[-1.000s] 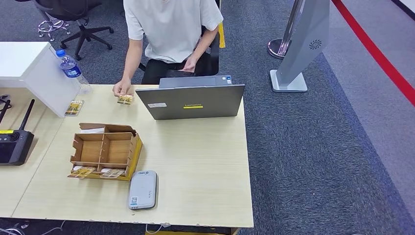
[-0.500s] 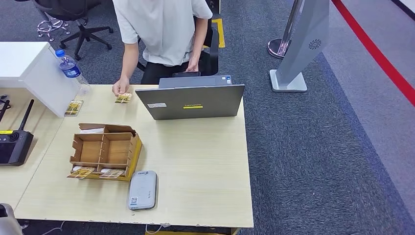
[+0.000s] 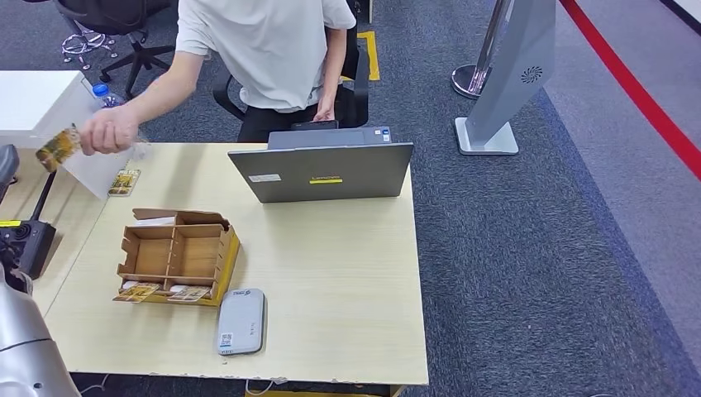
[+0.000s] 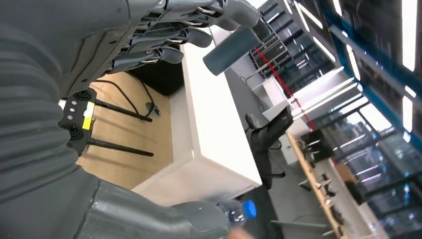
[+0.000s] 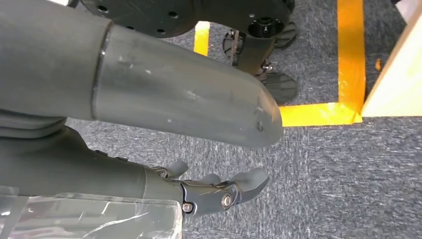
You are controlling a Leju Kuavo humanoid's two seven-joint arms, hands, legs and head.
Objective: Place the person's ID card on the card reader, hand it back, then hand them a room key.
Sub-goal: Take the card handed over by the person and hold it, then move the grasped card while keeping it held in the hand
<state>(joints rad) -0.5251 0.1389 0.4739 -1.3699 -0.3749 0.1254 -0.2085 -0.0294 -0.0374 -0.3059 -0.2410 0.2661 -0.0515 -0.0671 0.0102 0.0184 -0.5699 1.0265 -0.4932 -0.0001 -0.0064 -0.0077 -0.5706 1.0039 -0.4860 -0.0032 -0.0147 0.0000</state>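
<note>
ID card (image 3: 58, 147) is held out far-left by person's hand (image 3: 107, 130), nearest left hand (image 4: 164, 35); fingers spread, nothing gripped.

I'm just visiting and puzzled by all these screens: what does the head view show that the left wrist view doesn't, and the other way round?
Head view alone: the person's hand holding out the ID card, the laptop, the cardboard organizer and the grey card reader on the wooden table.

Left wrist view alone: the left robot hand from close behind, fingers apart and holding nothing, plus a distant office hall.

Both: the blue-capped water bottle, the black remote controller and the white box.
</note>
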